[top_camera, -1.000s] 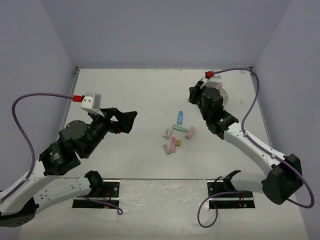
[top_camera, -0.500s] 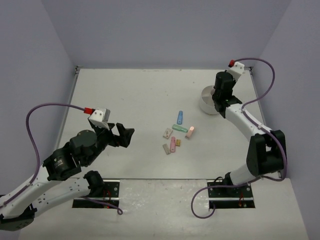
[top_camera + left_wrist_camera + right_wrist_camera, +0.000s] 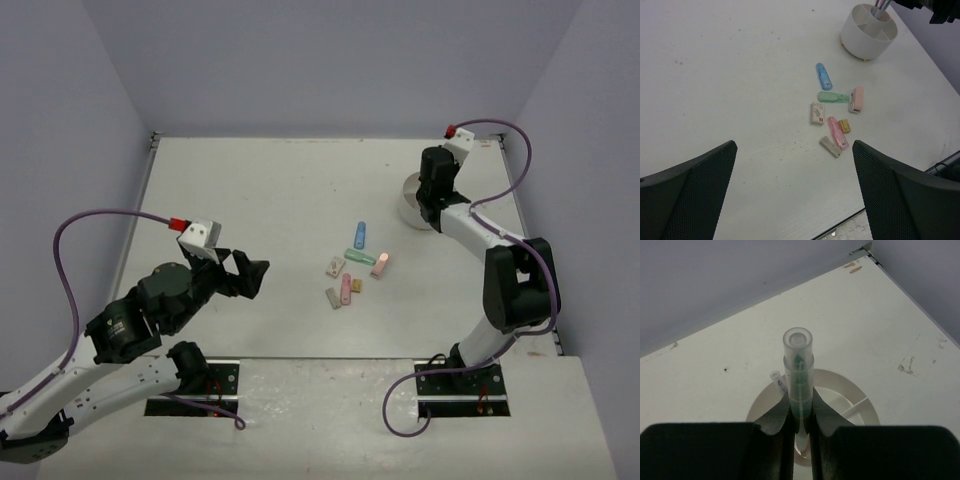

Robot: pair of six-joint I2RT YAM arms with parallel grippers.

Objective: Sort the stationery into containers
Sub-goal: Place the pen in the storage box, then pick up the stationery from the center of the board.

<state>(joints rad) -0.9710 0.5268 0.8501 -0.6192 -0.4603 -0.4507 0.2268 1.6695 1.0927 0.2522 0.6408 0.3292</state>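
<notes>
Right wrist view: my right gripper is pinched tight on the clear plastic pen with a green core, holding it upright over the middle of the low white round divided tub; I judge this lets it drop straight in beside the other thin clear pen leaning at 11 o'clock. My left gripper hangs spread wide and empty above the table, with the small pastel eraser-like blocks lying loose at 7 o'clock from the tub. The held pen's lower end is hidden behind my fingers, so I cannot tell which compartment it is over.
</notes>
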